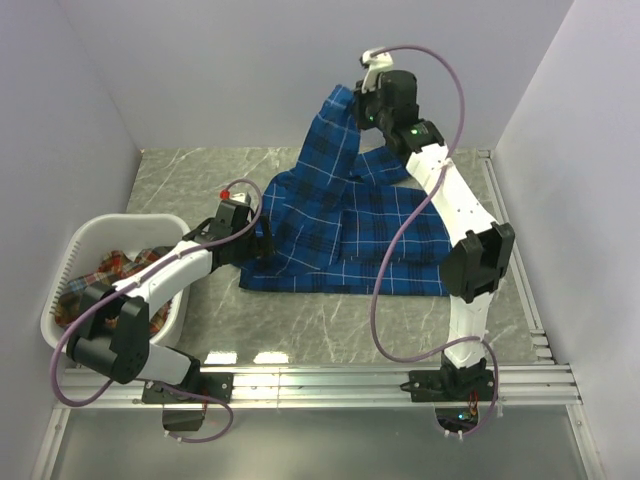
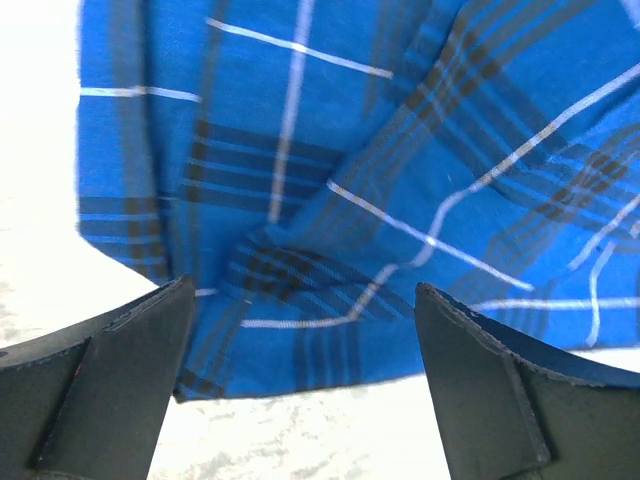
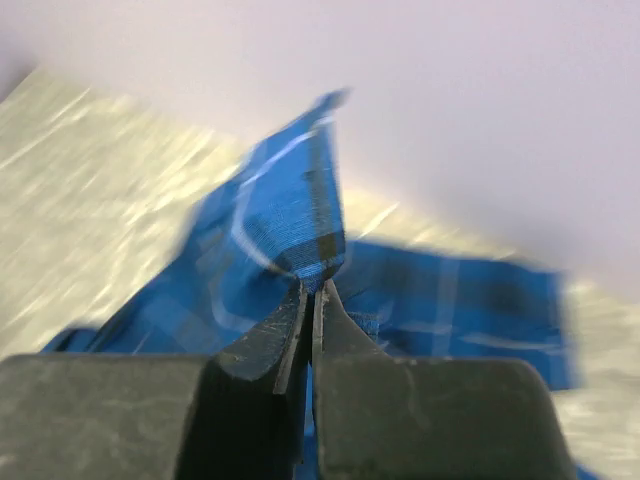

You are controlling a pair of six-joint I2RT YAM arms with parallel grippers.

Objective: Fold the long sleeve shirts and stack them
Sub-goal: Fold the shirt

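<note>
Blue plaid shirt [image 1: 340, 240] looks thin, limp and light, so I'd take it at a hem or cuff; it lies spread on the table [image 1: 330, 330] just beside the basket [image 1: 70, 255], with a part at the back lifted by the right pincer [image 3: 310, 292], which is clamped on the cloth. Left pincer [image 2: 300, 300] hangs wide apart over the shirt edge nearest the basket, holding nothing. Only the overhead view shows the red plaid shirt [image 1: 110, 272] bunched in the basket; only the right wrist view shows the pinch close up.
</note>
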